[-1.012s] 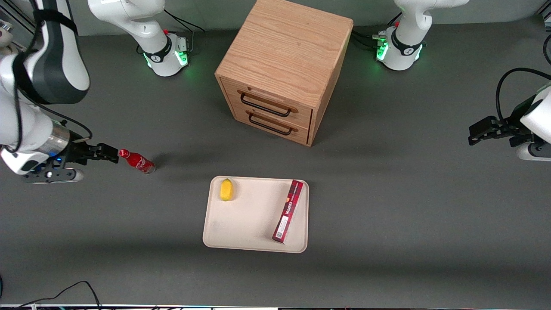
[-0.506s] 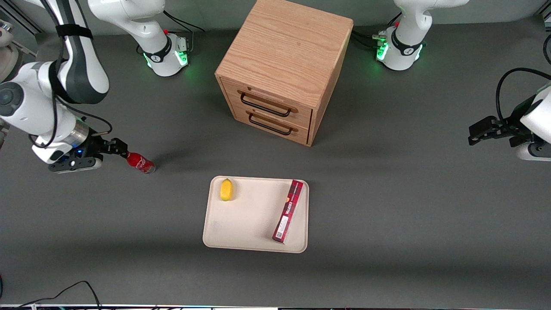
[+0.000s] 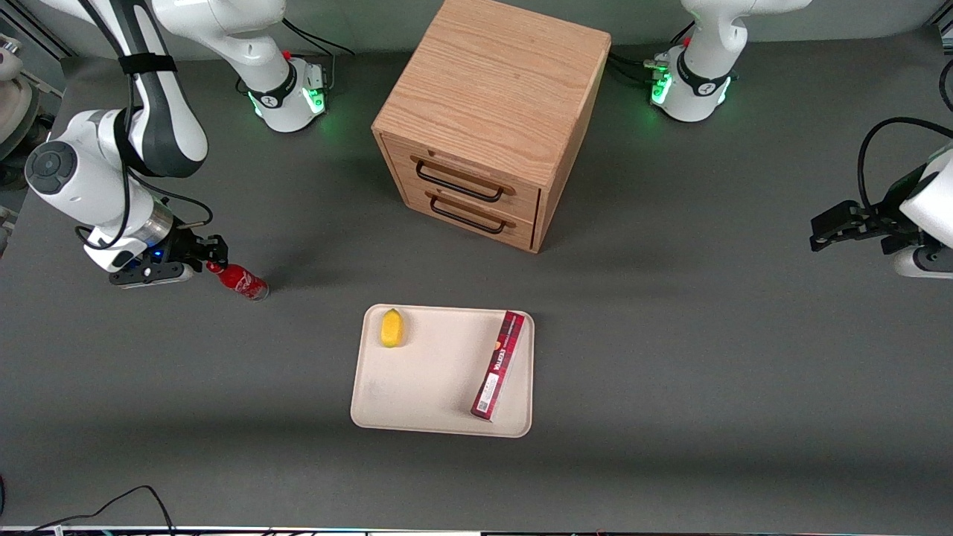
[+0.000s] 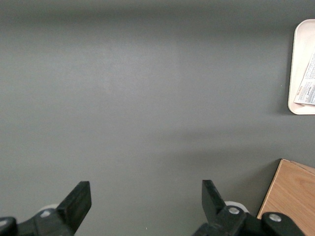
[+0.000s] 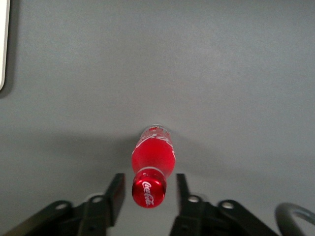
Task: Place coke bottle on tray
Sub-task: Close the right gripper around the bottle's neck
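Standing nearest the front camera, the tray [image 3: 417,402] was a flat cream-beige rectangle with rounded corners and a low rim, resting on the grey table [image 3: 670,357]. On it lay a long dark-red box [image 3: 498,365] along one side and a small yellow fruit [image 3: 391,327] near a corner. Farther from the camera, toward the working arm's end of the table and well apart from the tray, stood the coke bottle [image 3: 240,279]: small, glossy red, red cap with white script, white lettering on its side, silvery base; seemingly upright on the table, not lifted. The gripper [image 5: 147,192] was at the bottle's cap, its fingers [image 5: 116,192] parted narrowly, one on each side of the cap, not visibly pressing it. Farthest stood a wooden two-drawer cabinet [image 3: 491,112].
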